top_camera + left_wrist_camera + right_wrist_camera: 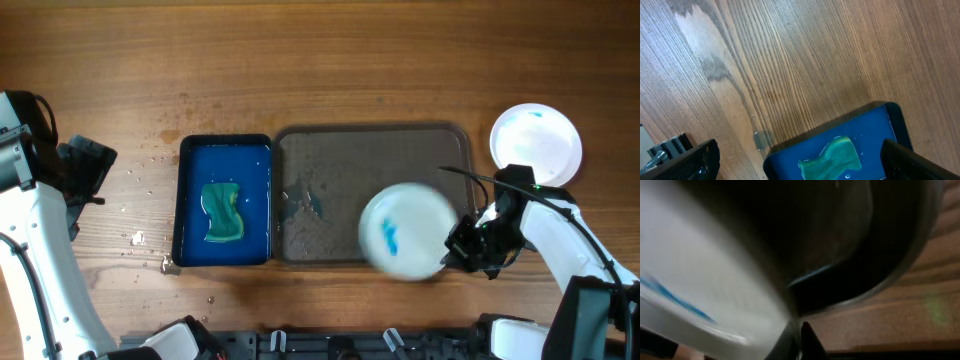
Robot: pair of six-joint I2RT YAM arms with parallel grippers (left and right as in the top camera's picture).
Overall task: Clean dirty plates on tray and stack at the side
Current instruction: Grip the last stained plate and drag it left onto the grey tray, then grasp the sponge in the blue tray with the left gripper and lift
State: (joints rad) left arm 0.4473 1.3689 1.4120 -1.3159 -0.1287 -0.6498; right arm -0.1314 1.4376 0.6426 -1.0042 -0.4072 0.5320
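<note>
Holding dirty plate (403,232) by its right rim w/ R fingers (460,246), clamped on the edge, prob. to leave the face free for wiping. Raised over front-right part of tray (340,170); motion-blurred, tilt can't tell. Round, white, smooth, blue smear on face. Tray dark grey-brown, rect., rounded corners, low rim, wet specks + blue traces inside. Noting 2nd plate (535,145) flat on wood-grain surface (300,60) just right of tray, likely stack spot; faint blue mark. Hovering w/ L fingers (690,160) apart, empty, beside blue tray (190,200) w/ wavy green sponge (224,212), prob. to grab it.
</note>
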